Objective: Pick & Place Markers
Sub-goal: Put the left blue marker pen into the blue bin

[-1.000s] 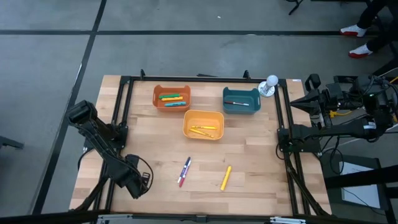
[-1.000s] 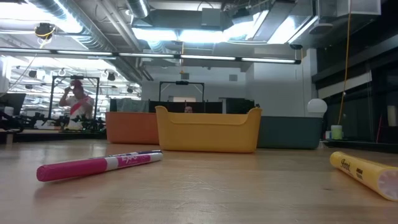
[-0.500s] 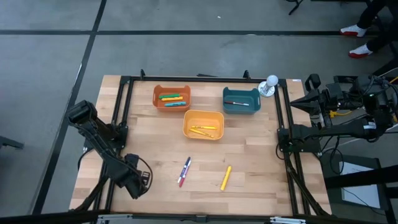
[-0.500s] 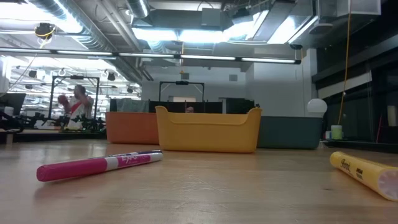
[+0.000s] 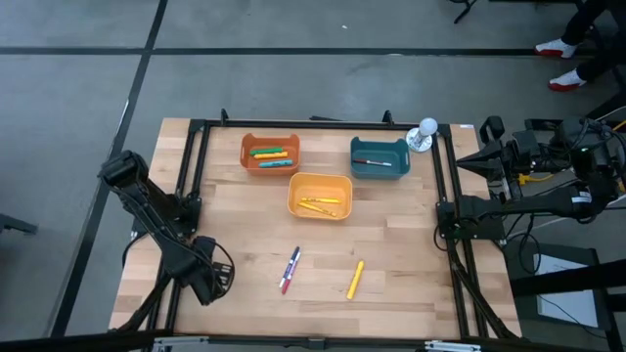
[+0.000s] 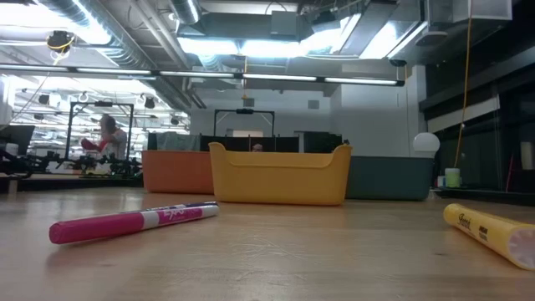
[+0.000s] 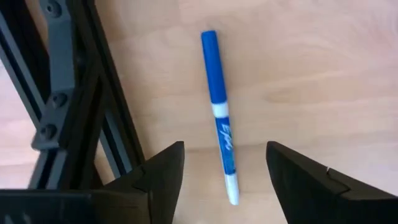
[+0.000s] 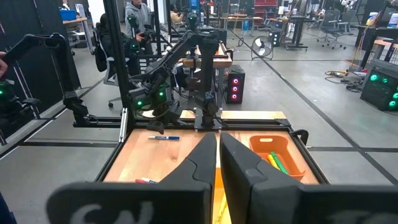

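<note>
1. The left claw is sitting at the lower left of the high view, its fingers spread apart, and a blue marker is lying flat on the bench between them, its white end nearest the claw; no contact with either finger is visible.
2. The black frame rail is running just beside that marker in the left wrist view.
3. The right claw is waiting at the right edge of the high view, off the bench, with its fingers pressed together on nothing.
4. A pink marker with a blue one alongside it, and a yellow marker, are lying loose in the lower middle of the high view, well apart from the left claw.
5. The orange bin is holding green, yellow, orange and blue markers; the yellow bin is holding yellow ones; the teal bin is holding one reddish marker.
6. A person is showing far back at the left of the low view.
</note>
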You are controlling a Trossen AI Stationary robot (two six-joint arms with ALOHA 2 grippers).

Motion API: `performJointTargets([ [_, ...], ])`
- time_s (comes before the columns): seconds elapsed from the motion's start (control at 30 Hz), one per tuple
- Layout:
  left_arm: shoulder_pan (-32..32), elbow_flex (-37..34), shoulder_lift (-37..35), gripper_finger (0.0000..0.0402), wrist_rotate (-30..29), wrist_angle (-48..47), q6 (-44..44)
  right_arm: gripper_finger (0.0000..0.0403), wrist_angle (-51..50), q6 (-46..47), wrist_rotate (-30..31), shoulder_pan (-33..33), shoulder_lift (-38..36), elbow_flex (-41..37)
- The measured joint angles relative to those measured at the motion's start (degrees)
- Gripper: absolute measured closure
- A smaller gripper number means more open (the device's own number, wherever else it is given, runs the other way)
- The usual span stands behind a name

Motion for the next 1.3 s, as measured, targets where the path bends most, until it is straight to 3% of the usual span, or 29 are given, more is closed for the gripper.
performJointTargets([
  [0.27, 0.12, -4.78, -1.23, 0.0180, -0.71, 7.46, -0.15, 0.0379, -0.01, -0.01, 0.01, -0.01, 0.00, 0.01],
  [0.53, -0.03, -5.34, -1.24, 0.0181, -1.22, 7.40, -0.17, 0.0379, -0.01, -0.02, 0.00, 0.00, 0.00, -0.01],
  [0.77, 0.15, -9.61, -1.21, 0.0184, -1.43, 14.68, -0.37, 0.0379, 0.00, -0.02, 0.00, 0.00, -0.02, 0.00],
  [1.3, 0.49, -13.33, -1.38, 0.0192, -0.88, 19.67, -0.08, 0.0379, 0.00, -0.02, 0.00, -0.01, -0.02, -0.01],
])
